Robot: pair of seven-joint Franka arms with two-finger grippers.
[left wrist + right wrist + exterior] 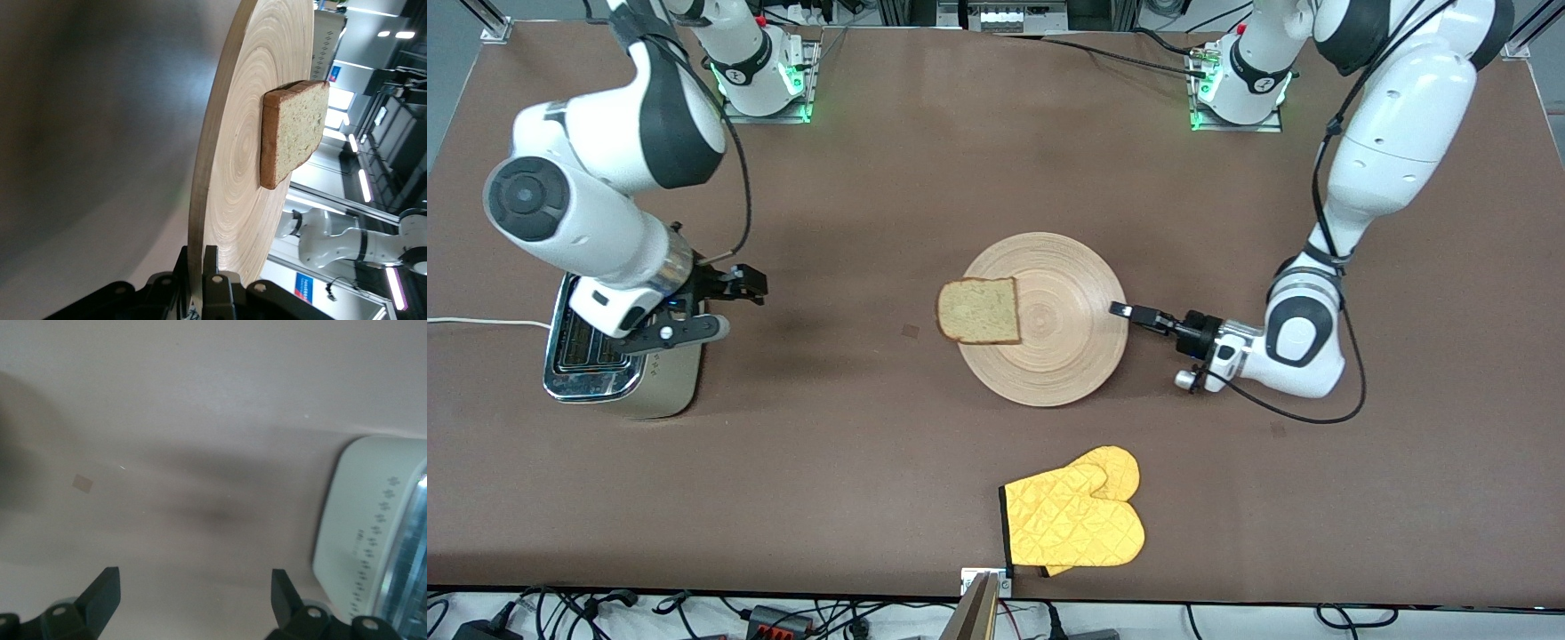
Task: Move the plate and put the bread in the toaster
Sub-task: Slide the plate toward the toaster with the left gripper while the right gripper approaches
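Note:
The pale wooden plate (1067, 347) is held up above the middle of the table. The slice of brown bread (980, 311) lies on it and overhangs its rim toward the right arm's end. My left gripper (1123, 310) is shut on the plate's rim at the left arm's end. In the left wrist view, one finger sits on each side of the plate's edge (200, 220) at the gripper (203, 267), with the bread (293, 130) farther along. The toaster (658, 382) stands at the right arm's end. My right gripper (740, 307) is open and empty beside it, high over bare table (195, 587), with the toaster's side (363, 533) close by.
A yellow oven mitt (1074, 516) lies near the table's front edge, nearer to the camera than the plate. The toaster's white cord (480, 322) runs off the right arm's end of the table. Brown tabletop (845, 356) lies between the toaster and the plate.

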